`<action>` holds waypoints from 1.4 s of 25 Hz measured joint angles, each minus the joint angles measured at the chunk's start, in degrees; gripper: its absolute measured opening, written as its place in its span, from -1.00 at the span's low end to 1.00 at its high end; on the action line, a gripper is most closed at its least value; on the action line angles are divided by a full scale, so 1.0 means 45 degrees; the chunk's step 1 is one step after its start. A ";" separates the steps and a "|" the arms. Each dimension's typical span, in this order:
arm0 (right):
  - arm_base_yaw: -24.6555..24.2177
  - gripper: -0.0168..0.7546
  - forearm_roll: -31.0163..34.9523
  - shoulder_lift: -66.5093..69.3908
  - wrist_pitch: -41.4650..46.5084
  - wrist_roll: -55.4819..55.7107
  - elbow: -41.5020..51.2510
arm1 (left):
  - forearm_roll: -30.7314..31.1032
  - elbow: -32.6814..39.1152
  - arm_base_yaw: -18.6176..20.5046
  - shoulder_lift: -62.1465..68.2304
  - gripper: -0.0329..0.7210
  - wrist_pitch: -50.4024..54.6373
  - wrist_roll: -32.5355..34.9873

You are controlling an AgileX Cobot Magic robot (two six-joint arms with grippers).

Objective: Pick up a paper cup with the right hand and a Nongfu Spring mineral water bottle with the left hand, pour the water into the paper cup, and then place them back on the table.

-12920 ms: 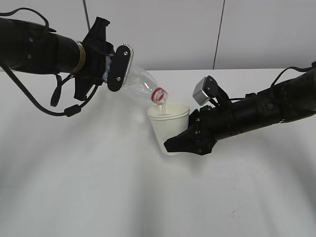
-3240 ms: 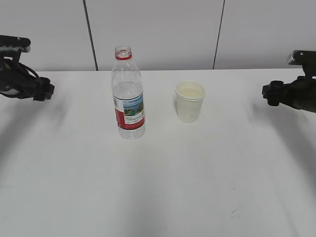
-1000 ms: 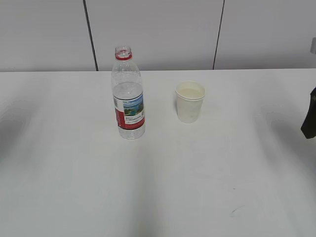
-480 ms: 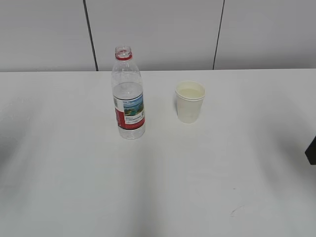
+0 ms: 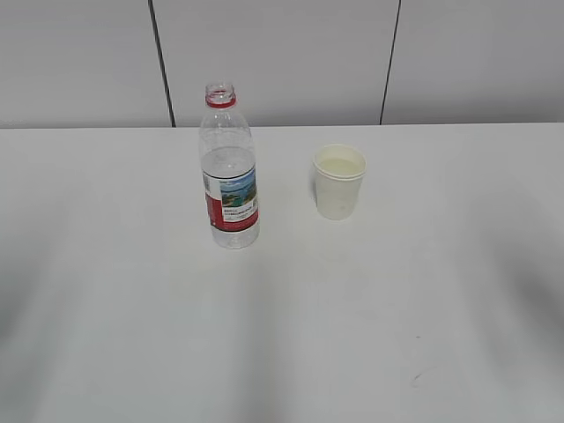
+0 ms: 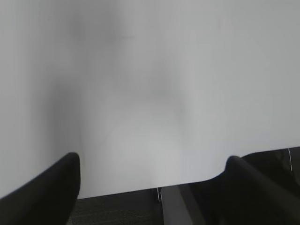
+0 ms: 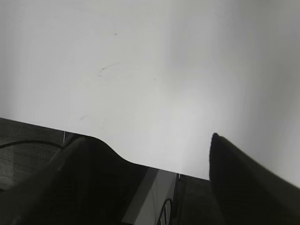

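Observation:
The Nongfu Spring bottle (image 5: 229, 172) stands upright and uncapped on the white table (image 5: 282, 335), partly filled with water. The paper cup (image 5: 338, 181) stands upright to its right, holding water. Both arms are out of the exterior view. In the left wrist view my left gripper (image 6: 152, 164) is open and empty over the table's near edge. In the right wrist view my right gripper (image 7: 152, 150) is open and empty over the table's edge. Neither wrist view shows the bottle or the cup.
A small dark scuff mark (image 5: 418, 376) lies on the table at the front right; it also shows in the right wrist view (image 7: 107, 69). A grey panelled wall (image 5: 282, 53) stands behind the table. Dark floor and a grey frame bar (image 6: 173, 206) lie below the table edge.
The right arm has left the exterior view at the right edge; a second ago a part of it still showed there. The bottle and the cup have not moved.

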 joint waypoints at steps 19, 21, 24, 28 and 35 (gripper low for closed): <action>0.0000 0.56 -0.0110 -0.3735 -0.0404 -0.0679 0.3148 | 0.0000 0.0776 -0.0110 -0.3480 0.47 0.0640 0.0000; 0.0000 0.56 -0.0326 -0.4169 -0.0415 -0.0692 0.3524 | 0.0000 0.0776 -0.0110 -0.3778 0.45 0.0659 0.0000; 0.0000 0.56 -0.0457 -0.4886 -0.0439 -0.0722 0.3962 | 0.0000 0.0776 -0.0110 -0.4341 0.44 0.0693 0.0000; 0.0000 0.56 -0.0507 -0.6035 -0.0583 -0.0722 0.4675 | 0.0000 0.0776 -0.0110 -0.5260 0.44 0.0746 0.0000; 0.0000 0.56 -0.0573 -0.8378 -0.1214 -0.0731 0.5198 | 0.0000 0.0776 -0.0110 -0.7349 0.44 0.0876 0.0000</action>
